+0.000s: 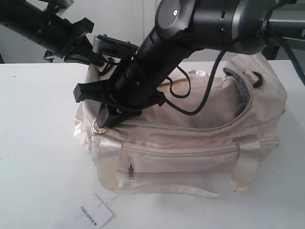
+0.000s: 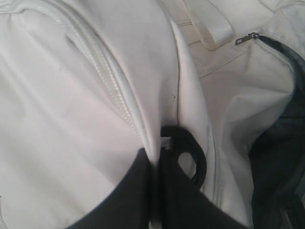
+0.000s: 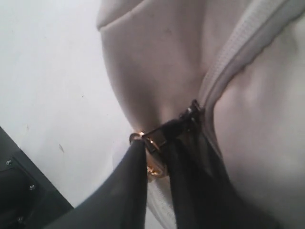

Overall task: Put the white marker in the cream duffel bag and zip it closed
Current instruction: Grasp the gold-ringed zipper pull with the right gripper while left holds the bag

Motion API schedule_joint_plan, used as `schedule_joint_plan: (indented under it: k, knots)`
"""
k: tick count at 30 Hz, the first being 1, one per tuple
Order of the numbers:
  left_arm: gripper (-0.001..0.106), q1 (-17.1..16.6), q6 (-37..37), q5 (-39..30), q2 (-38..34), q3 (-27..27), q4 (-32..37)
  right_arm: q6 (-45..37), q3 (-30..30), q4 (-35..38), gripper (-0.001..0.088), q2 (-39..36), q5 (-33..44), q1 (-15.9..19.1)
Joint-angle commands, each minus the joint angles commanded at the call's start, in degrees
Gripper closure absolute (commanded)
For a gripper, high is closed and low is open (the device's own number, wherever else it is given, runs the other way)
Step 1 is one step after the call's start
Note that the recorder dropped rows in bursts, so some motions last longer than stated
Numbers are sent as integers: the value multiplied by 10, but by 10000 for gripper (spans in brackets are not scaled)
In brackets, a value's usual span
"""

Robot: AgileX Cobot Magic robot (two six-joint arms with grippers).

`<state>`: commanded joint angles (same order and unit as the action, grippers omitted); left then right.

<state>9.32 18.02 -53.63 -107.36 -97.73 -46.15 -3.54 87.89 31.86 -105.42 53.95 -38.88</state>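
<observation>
The cream duffel bag (image 1: pixel 190 157) lies on the white table, its curved top zipper open, with dark lining showing at the right. My right gripper (image 1: pixel 102 121) reaches across to the bag's left end. In the right wrist view this gripper (image 3: pixel 155 152) is closing on the gold ring pull (image 3: pixel 153 171) at the end of the zipper track (image 3: pixel 238 52). My left gripper (image 1: pixel 101 61) is at the bag's upper left end. In the left wrist view it (image 2: pixel 156 157) pinches a fold of cream fabric (image 2: pixel 183 81) beside a black end ring (image 2: pixel 198 160). The white marker is hidden.
A white hang tag (image 1: pixel 95 213) lies on the table (image 1: pixel 38 143) in front of the bag. The front pocket zip pull (image 1: pixel 131 171) hangs on the near side. A black cable (image 1: pixel 209 86) from my right arm loops over the bag's top.
</observation>
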Motion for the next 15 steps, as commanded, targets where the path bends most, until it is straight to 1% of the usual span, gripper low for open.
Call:
schedule_joint_plan:
  k: [1, 7, 15]
  knots:
    - [1053, 0, 0, 0, 0, 0, 0, -1, 0, 0, 868, 4, 1, 0]
    - [1053, 0, 0, 0, 0, 0, 0, -2, 0, 0, 868, 33, 7, 0]
    - [1053, 0, 0, 1, 0, 0, 1, -2, 0, -6, 868, 52, 64, 0]
